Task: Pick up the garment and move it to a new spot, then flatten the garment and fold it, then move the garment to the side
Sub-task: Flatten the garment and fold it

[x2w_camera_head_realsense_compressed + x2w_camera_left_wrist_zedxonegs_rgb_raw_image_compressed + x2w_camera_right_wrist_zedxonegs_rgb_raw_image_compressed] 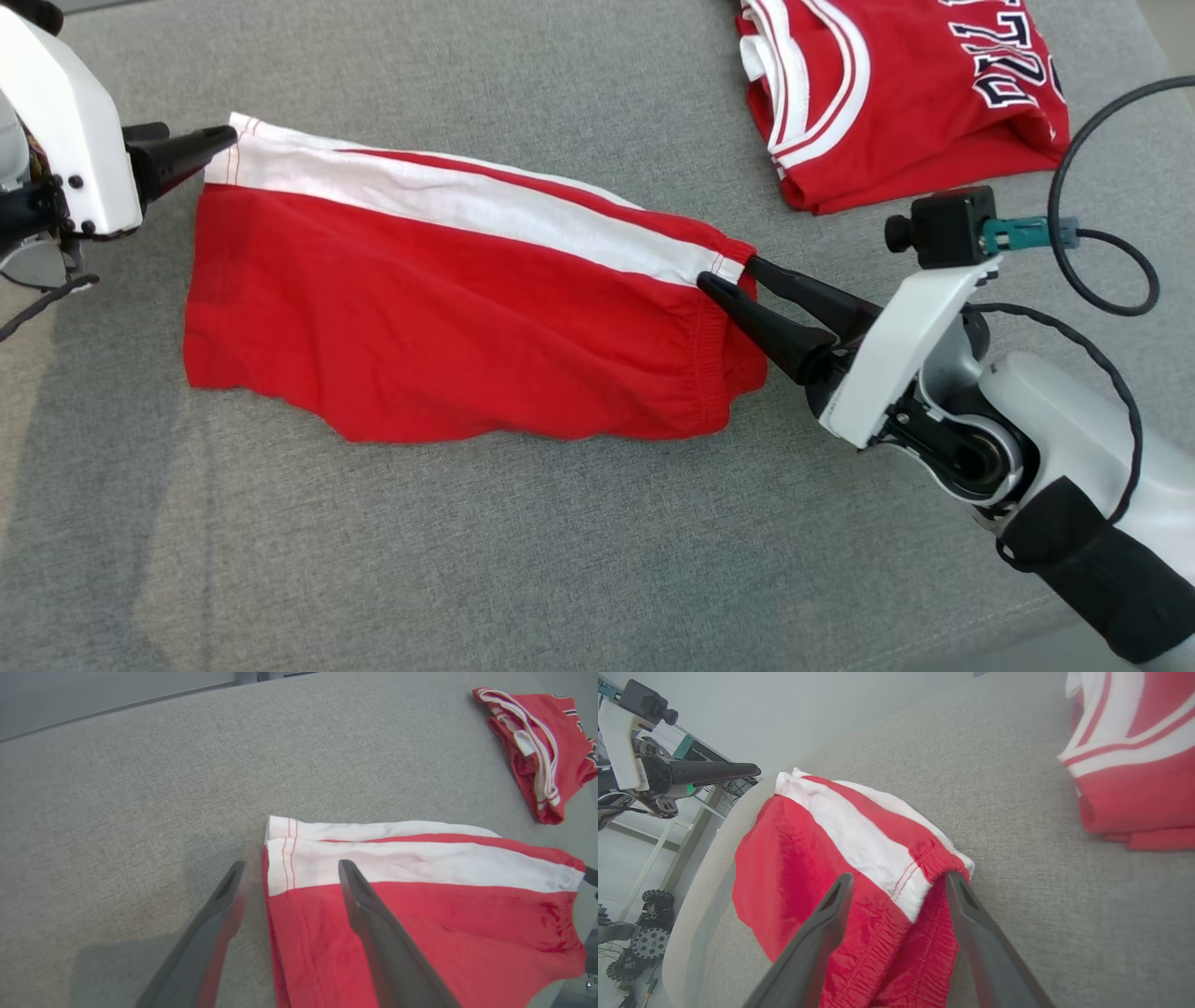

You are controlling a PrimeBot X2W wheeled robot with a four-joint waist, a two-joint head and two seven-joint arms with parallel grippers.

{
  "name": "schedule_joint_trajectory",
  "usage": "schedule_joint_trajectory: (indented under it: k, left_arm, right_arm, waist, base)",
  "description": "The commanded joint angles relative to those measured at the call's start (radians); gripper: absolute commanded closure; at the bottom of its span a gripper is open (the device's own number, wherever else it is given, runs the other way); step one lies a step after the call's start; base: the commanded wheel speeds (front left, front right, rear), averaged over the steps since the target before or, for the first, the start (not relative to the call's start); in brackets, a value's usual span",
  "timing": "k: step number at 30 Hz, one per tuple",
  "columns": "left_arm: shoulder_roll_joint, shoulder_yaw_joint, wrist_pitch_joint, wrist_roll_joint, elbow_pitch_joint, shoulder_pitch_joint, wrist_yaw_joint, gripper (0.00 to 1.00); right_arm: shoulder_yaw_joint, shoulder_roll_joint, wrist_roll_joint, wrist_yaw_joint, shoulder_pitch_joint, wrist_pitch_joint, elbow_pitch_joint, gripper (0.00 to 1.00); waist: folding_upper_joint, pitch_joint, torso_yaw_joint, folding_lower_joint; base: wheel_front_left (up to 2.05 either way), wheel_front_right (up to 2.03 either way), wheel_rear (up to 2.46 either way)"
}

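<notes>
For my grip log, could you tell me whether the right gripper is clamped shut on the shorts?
No, the right gripper stands open, its fingers apart astride the waistband of the shorts.

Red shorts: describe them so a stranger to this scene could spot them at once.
On the grey fabric surface, look to the middle, between the left tool and right tool. The red shorts lie there with one broad white stripe along the far edge, unlike the folded red jersey with dark lettering at far right.

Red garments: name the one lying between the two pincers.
The shorts with the broad white stripe; the lettered jersey lies folded apart, beyond the right pincer.
</notes>
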Motion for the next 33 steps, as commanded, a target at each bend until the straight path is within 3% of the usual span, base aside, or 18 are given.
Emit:
schedule_joint_trajectory:
  k: [1, 9, 20, 33]
  left_arm:
    - [0.008, -0.004, 0.005, -0.008, -0.012, 0.016, -0.004, 0.0]
    - [0.07, -0.026, 0.042, -0.044, -0.07, 0.083, -0.003, 0.0]
    - [0.141, -0.046, 0.119, -0.088, -0.014, 0.158, 0.008, 0.0]
    - [0.106, -0.032, 0.205, -0.172, -0.028, 0.186, 0.005, 0.0]
  right_arm:
    - [-0.009, -0.014, -0.004, 0.0, 0.018, -0.008, 0.001, 0.0]
    - [-0.049, -0.069, -0.001, 0.0, 0.086, -0.032, -0.026, 0.0]
    - [-0.118, -0.134, -0.028, 0.0, 0.17, -0.044, -0.094, 0.0]
    - [-0.217, -0.103, -0.118, 0.0, 0.235, 0.0, -0.16, 0.0]
  waist:
    - [0.0, -0.019, 0.002, 0.0]
    - [0.0, -0.081, -0.01, 0.0]
    - [0.0, -0.058, -0.077, 0.0]
    - [0.0, -0.042, -0.107, 0.0]
  base:
    - [0.0, 0.0, 0.0]
    - [0.0, 0.0, 0.0]
    - [0.0, 0.0, 0.0]
    - [0.0, 0.0, 0.0]
